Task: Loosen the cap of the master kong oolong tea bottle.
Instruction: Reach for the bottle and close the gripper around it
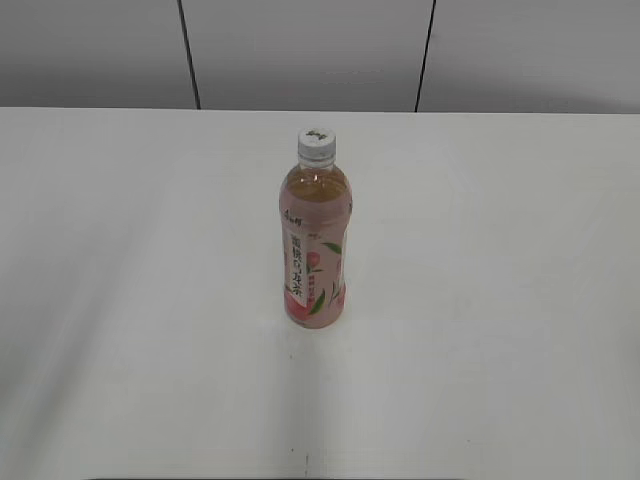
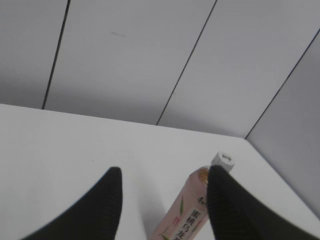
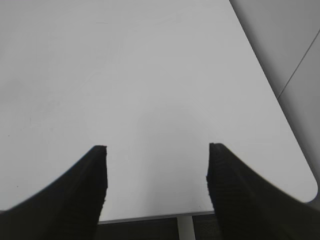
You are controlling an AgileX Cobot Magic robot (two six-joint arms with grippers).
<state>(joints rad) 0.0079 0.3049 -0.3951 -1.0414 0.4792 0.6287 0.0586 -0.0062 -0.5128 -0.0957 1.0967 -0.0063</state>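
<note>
you are at the very start: nothing is gripped yet, and neither arm shows in the exterior view. the bottle [image 1: 314,245] stands upright near the middle of the white table [image 1: 120,300], its pink label facing the camera and its amber tea filling it almost to the neck. the cap [image 1: 316,144] sits square on top, white and ribbed, with no sign of being lifted or tilted.

your left gripper [image 2: 162,187] has its fingers about half open and holds nothing. in its wrist view the bottle leans across the lower right, partly hidden behind the right-hand finger, with the cap [image 2: 223,160] peeking out just above that fingertip. so this arm looks toward the bottle but is not around it.

your right gripper [image 3: 156,152] is also open and empty. its camera shows only bare tabletop and the table's far edge; the bottle is not in that view at all.

the step in hand, as i judge it, is the approach. you will likely need one gripper to close on the body of the bottle to keep it from spinning, and the other to come down over the cap and grip its ribbed side before turning. the bottle is tall and slim, so a sideways nudge could tip it; bring the fingers in around it, not against it.
</note>
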